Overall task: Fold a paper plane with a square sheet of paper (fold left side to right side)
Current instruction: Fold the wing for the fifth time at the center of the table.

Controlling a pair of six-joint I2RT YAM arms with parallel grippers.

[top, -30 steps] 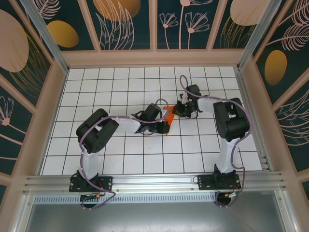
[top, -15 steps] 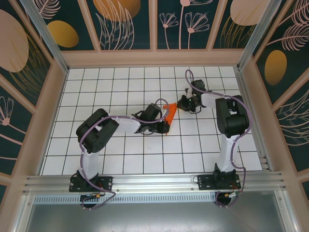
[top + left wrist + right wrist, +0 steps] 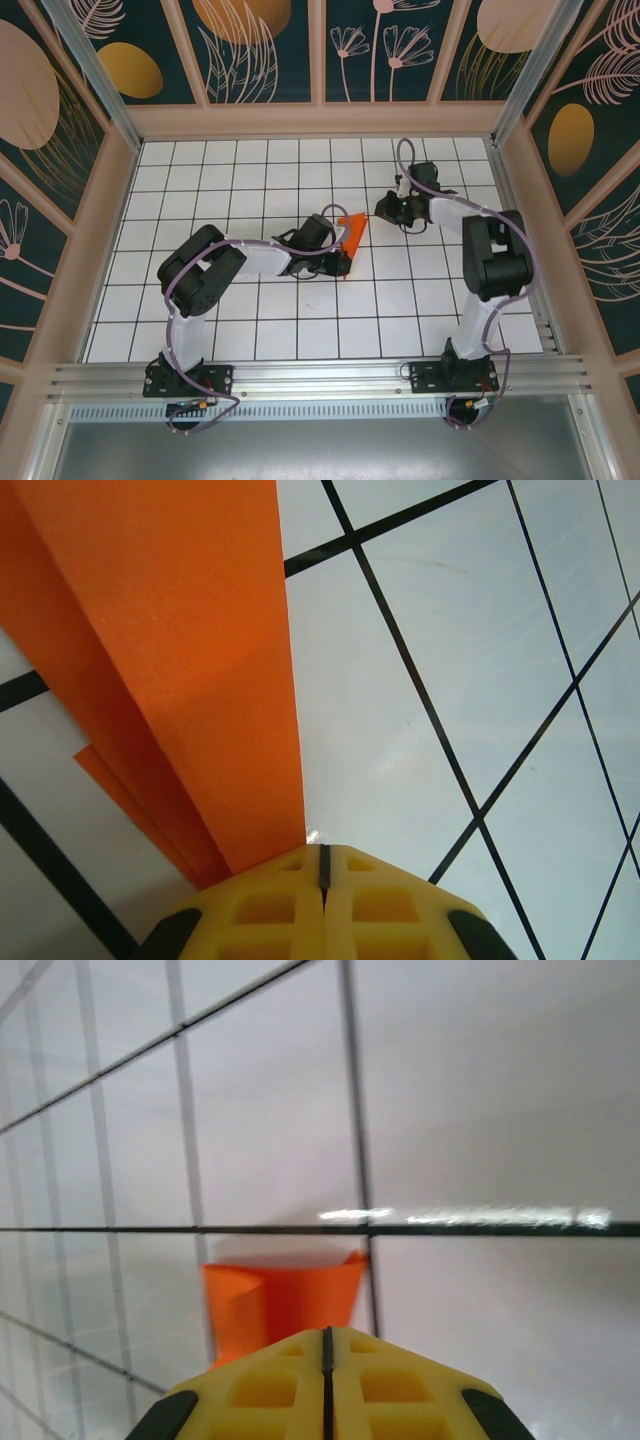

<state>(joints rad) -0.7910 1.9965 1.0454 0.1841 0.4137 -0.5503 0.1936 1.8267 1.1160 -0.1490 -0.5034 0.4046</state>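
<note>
The orange paper [image 3: 350, 234] lies on the white grid floor as a narrow folded strip with its layers stacked. The left wrist view shows it as overlapping orange layers [image 3: 180, 650] with one long straight edge. My left gripper [image 3: 342, 260] is shut, its yellow tips [image 3: 322, 858] pressed down at the paper's near end. The paper runs under the left finger, not between the two. My right gripper [image 3: 384, 208] is shut and stands apart from the paper, to its right. In the right wrist view, the paper's raised end [image 3: 285, 1295] curls up just beyond the yellow fingertips [image 3: 327, 1340].
Patterned walls with wooden frames [image 3: 320, 118] enclose the tiled floor on three sides. An aluminium rail [image 3: 320, 380] carrying both arm bases runs along the near edge. Bare tiles [image 3: 250, 320] stretch in front of the paper and behind it.
My right gripper has drawn back from the paper, up and to the right. The paper's far end now lies free. The left gripper has stayed on the paper's near end.
</note>
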